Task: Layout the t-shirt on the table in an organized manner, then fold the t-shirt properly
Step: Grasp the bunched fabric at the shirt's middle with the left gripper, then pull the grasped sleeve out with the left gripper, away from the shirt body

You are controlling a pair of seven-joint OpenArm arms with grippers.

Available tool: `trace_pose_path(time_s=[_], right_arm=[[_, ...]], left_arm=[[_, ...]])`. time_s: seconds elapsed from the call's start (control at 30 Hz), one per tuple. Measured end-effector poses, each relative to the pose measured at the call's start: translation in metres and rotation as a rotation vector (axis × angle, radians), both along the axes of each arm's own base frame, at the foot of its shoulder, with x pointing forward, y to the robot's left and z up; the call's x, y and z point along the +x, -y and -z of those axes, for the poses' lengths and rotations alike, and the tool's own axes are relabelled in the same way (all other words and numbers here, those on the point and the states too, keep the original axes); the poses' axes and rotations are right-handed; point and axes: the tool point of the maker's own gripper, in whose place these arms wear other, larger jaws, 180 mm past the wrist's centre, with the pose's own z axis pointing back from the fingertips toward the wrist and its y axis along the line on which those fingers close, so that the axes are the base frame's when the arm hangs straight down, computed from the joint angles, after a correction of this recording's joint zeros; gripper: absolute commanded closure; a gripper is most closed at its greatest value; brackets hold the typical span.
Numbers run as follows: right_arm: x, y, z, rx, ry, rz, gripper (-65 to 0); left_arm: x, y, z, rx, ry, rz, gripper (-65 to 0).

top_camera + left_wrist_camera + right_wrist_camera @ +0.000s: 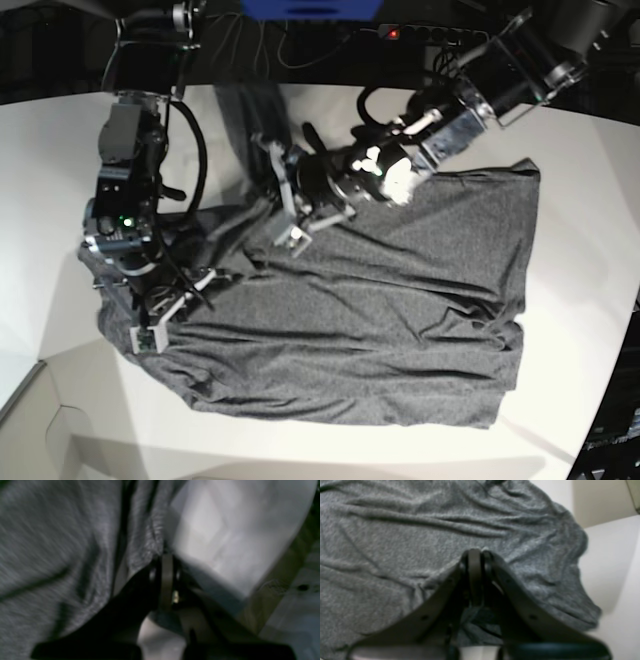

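Across the white table (40, 200) the t-shirt (400, 300) lies spread but rumpled, its long axis running side to side in the base view, one end bunched under both arms. The left gripper (167, 557) is closed, pinching a fold at the shirt's upper edge, with bare tabletop just beyond its tips. The right gripper (477, 552) is also closed, with cloth gathered at its tips near the shirt's corner. Most of the fabric trails away from both grips, so I'd judge the next pull must spread that bunched end outward. Cables and dark equipment crowd the table's far edge.
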Motion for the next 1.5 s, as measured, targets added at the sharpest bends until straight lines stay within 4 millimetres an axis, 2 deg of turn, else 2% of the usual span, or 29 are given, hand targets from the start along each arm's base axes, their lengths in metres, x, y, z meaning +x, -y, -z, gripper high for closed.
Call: trace_pose_path(time_s=[0.1, 0.2, 0.27, 0.4, 0.5, 0.63, 0.97, 1.07, 1.17, 1.3, 1.5], right_arm=[[0.000, 0.000, 0.000, 0.000, -0.001, 0.000, 0.0], [0.000, 0.013, -0.001, -0.031, -0.001, 0.011, 0.0], [-0.001, 0.013, 0.000, -0.033, -0.003, 0.011, 0.0], [-0.002, 0.010, 0.001, -0.021, -0.004, 0.000, 0.0], [-0.009, 0.015, 0.008, -0.035, -0.021, 0.004, 0.0], [-0.028, 0.015, 0.023, -0.041, -0.064, 0.000, 0.0], [-0.090, 0.013, 0.016, -0.074, -0.055, -0.012, 0.0], [-0.113, 0.015, 0.025, -0.081, -0.092, -0.008, 0.0], [-0.135, 0.017, 0.041, -0.090, -0.166, -0.006, 0.0], [-0.144, 0.012, 0.048, -0.071, -0.185, -0.004, 0.0], [-0.159, 0.000, 0.058, -0.058, -0.226, -0.034, 0.0]], left_arm=[[0.011, -0.016, -0.030, -0.027, 0.056, -0.014, -0.1], [0.018, -0.044, -0.046, -0.017, 0.098, -0.054, -0.1], [0.023, -0.063, -0.056, -0.025, 0.130, -0.098, -0.1], [0.037, -0.101, -0.060, -0.007, 0.150, -0.199, -0.1], [0.037, -0.118, -0.058, 0.009, 0.148, -0.240, -0.1], [0.032, -0.125, -0.058, 0.007, 0.139, -0.253, -0.1], [0.044, -0.137, -0.087, -0.028, 0.211, -0.297, -0.1], [0.047, -0.140, -0.095, -0.079, 0.185, -0.323, -0.1], [0.059, -0.156, -0.108, -0.114, 0.198, -0.383, -0.1], [0.061, -0.171, -0.110, -0.093, 0.199, -0.391, -0.1], [0.061, -0.176, -0.110, -0.081, 0.200, -0.391, -0.1]])
